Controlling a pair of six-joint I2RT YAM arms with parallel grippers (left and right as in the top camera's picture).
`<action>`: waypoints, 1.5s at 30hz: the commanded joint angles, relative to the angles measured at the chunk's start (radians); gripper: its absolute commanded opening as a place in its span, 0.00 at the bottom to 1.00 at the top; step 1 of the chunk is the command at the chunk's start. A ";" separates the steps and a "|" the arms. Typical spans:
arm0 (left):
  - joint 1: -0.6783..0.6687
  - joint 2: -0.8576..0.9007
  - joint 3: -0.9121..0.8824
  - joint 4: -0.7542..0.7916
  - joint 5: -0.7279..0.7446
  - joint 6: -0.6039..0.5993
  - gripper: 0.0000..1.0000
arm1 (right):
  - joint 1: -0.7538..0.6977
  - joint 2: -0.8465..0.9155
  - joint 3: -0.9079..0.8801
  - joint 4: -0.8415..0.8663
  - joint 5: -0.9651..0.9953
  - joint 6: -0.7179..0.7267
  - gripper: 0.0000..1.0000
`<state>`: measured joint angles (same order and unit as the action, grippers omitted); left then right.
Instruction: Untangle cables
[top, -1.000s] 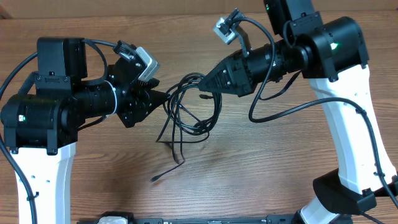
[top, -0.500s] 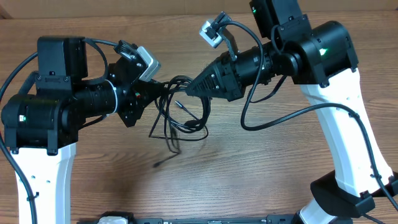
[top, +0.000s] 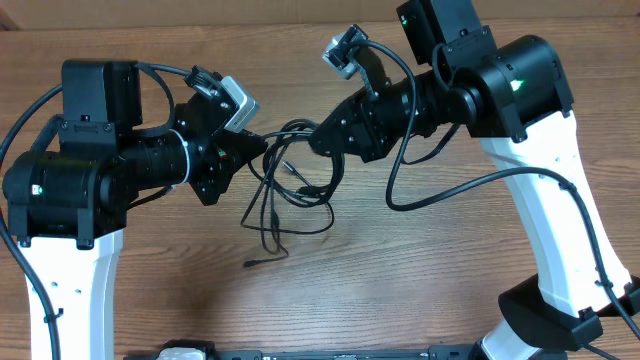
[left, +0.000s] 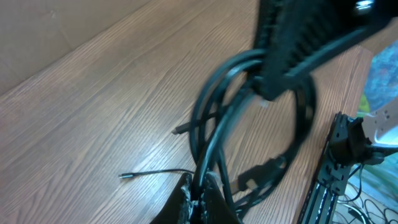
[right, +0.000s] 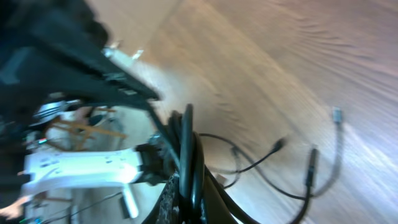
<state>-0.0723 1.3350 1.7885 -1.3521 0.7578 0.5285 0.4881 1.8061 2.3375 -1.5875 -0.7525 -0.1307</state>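
Left fingers (left: 181, 202) and right fingers (right: 165, 202) both clamp the cables (top: 290, 190) toward the counter's (top: 400, 290) far edge, so pulling apart may tighten knots

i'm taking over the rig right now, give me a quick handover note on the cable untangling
Left gripper: jaws shut on strands of the cables.
Right gripper: jaws shut on the same bundle from the opposite side, close to the left one.
Cables: loops hang between and below the two grippers over the table; one plug end trails out toward the near edge.
Done: both arms have hold of the bundle.
Left: the loops are looped through each other and no cable is separated yet; they need drawing apart and laying out singly.
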 joint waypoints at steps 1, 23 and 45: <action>0.006 -0.042 0.015 0.019 0.015 -0.080 0.04 | -0.046 -0.009 0.018 -0.004 0.204 0.004 0.04; 0.006 -0.129 0.084 0.071 -0.038 -0.388 0.23 | -0.170 -0.008 0.018 0.026 0.089 0.001 0.04; -0.077 0.066 0.083 0.035 -0.019 -0.791 0.29 | -0.040 -0.008 0.018 0.138 0.018 -0.132 0.04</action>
<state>-0.1055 1.3899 1.8614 -1.3319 0.7361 -0.2230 0.4267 1.8065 2.3375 -1.4673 -0.7097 -0.2520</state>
